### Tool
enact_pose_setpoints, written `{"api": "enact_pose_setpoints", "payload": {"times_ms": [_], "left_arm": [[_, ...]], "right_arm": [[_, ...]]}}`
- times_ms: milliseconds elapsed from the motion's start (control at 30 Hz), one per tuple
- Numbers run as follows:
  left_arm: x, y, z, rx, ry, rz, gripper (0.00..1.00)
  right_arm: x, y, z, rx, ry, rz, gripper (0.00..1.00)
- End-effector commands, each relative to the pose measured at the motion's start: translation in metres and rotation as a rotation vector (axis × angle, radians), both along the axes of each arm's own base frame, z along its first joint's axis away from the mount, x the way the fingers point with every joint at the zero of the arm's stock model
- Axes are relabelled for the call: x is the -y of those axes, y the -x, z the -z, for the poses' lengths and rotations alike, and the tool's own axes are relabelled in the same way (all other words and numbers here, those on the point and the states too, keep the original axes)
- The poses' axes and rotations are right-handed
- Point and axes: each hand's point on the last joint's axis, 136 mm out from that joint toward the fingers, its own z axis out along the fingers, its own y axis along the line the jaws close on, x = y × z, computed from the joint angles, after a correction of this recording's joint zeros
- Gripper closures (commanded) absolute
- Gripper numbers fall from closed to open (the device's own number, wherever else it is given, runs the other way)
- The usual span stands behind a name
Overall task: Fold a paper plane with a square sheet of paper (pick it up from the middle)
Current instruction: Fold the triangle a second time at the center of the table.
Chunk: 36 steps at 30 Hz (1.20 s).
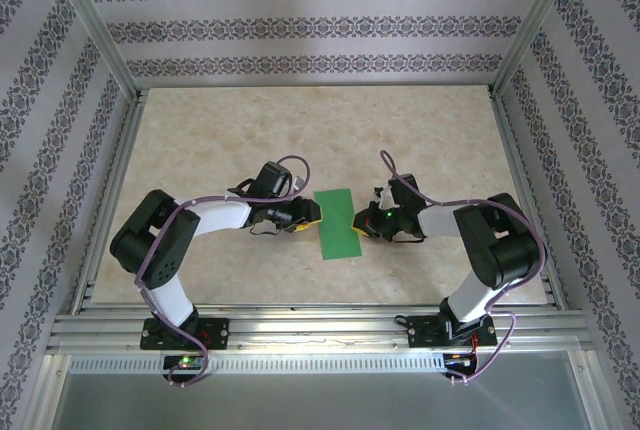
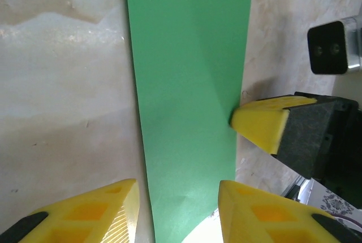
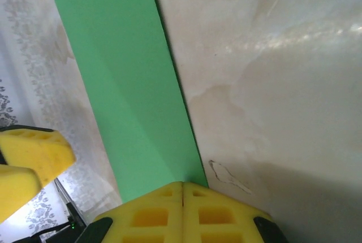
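The square sheet of paper (image 1: 337, 223) is bright green and lies on the marbled table as a narrow rectangle between the two arms. My left gripper (image 1: 309, 216) is at its left long edge. In the left wrist view the yellow fingers (image 2: 85, 215) stand apart, with the paper (image 2: 186, 85) running between them; its near end lifts off the table. My right gripper (image 1: 361, 223) is at the right long edge. Its fingers are shut together (image 3: 182, 189) and their tips touch the paper's edge (image 3: 130, 102). I cannot tell whether paper is pinched there.
An aluminium frame (image 1: 300, 325) runs along the table's near edge and up the sides, and patterned walls (image 1: 300, 20) enclose the table. The right gripper's tip (image 2: 261, 124) and its black camera (image 2: 331, 48) show in the left wrist view. The left gripper's fingers (image 3: 31, 150) show in the right wrist view.
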Motion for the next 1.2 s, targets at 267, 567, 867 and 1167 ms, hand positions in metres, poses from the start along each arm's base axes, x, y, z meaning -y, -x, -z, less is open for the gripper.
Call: {"api": "enact_pose_setpoints", "payload": {"times_ms": [267, 567, 867, 1167], "left_arm": [[0.021, -0.007, 0.006, -0.032, 0.023, 0.009, 0.62], [0.017, -0.004, 0.016, -0.058, -0.031, -0.020, 0.63], [0.023, 0.000, 0.022, -0.086, -0.030, 0.003, 0.64], [0.019, 0.002, 0.022, -0.092, -0.065, -0.001, 0.63]], "right_arm": [[0.023, 0.029, 0.046, -0.153, 0.106, 0.115, 0.98], [0.023, 0.030, 0.047, -0.156, 0.113, 0.109, 0.98], [0.023, 0.030, 0.047, -0.157, 0.113, 0.108, 0.98], [0.023, 0.030, 0.047, -0.158, 0.115, 0.107, 0.98]]}}
